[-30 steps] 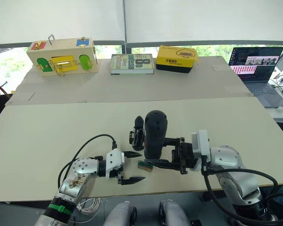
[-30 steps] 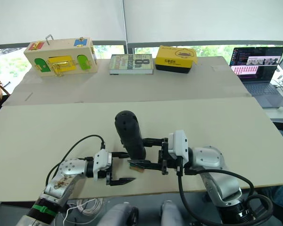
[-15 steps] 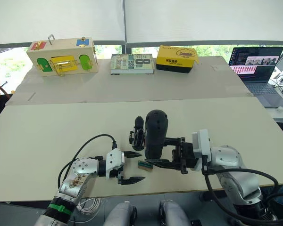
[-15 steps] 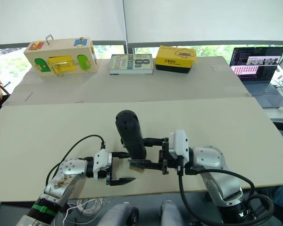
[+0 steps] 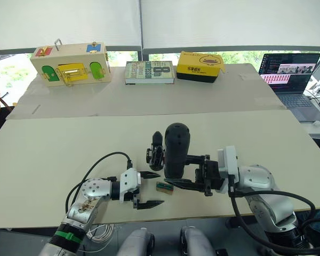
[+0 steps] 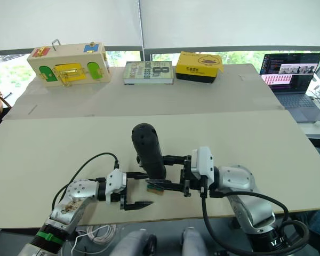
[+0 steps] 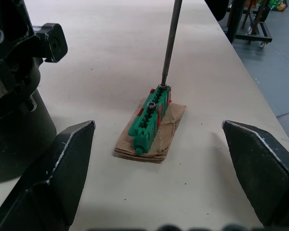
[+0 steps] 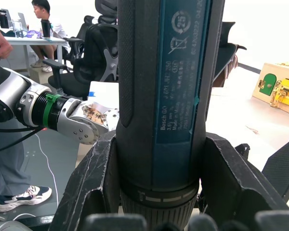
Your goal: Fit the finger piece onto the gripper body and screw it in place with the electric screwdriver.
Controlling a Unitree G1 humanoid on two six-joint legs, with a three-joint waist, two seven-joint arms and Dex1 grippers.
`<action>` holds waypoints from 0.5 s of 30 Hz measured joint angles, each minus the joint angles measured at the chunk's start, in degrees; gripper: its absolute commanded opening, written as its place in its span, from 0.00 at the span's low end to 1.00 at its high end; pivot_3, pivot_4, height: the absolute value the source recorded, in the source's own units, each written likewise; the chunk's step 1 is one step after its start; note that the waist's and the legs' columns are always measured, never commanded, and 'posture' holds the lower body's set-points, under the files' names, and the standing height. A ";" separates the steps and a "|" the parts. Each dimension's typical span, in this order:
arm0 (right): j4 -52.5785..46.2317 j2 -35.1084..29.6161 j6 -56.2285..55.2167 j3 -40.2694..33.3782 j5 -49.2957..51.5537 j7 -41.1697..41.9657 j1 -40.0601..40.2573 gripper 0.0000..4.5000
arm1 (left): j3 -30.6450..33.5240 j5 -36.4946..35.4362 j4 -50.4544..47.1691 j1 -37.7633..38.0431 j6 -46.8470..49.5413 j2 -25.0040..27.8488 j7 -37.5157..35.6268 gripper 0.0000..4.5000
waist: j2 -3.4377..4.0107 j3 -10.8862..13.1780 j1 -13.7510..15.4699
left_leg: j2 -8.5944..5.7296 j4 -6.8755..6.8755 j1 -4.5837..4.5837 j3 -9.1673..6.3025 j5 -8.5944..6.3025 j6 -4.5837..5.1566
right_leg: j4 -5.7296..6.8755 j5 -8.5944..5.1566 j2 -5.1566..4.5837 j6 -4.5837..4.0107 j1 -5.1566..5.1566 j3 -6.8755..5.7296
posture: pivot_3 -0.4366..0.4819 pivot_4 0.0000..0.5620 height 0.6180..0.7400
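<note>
One electric screwdriver (image 5: 176,150) stands upright near the front edge of the table, pinched between the two black fingers of the right gripper (image 5: 188,171). In the left wrist view its thin metal bit (image 7: 169,41) comes straight down onto the far end of a small green block (image 7: 150,117) that lies on a scrap of brown card (image 7: 154,132). One gripper body (image 5: 156,153) sits just to the left of the screwdriver, a little farther back, its dark round base close to the block. I cannot pick out the finger piece as a separate part.

The left gripper (image 5: 149,189) rests low on the table just left of the green block, its two fingers spread wide with nothing between them.

The table top (image 5: 53,154) is pale beige board. Along its far side sit three things: a wooden latch box (image 5: 70,63) at the left, one book (image 5: 149,71) in the middle, one yellow box (image 5: 200,66) to its right. One open laptop (image 5: 289,77) stands at the far right. White blinds cover the windows behind.
</note>
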 measured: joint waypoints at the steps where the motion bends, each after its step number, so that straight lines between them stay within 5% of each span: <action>1: 0.00 -0.02 0.01 0.20 0.00 -0.04 0.00 0.43 | 0.00 0.00 0.00 -0.01 0.00 0.00 0.01 1.00 | 0.00 0.00 0.00 | 0.00 0.00 0.00 0.00 0.00 0.00 | 0.00 0.00 0.00 0.00 0.00 0.00 | 0.48 0.27 1.00; 15: -0.07 -0.11 -0.02 1.73 -1.48 -1.08 -0.53 0.43 | -0.03 0.00 0.03 0.06 0.04 -0.02 0.27 1.00 | 0.04 -0.03 -0.05 | 0.01 -0.01 0.14 0.00 -0.01 -0.01 | -0.02 0.00 0.00 0.01 0.04 -0.01 | 0.48 0.27 1.00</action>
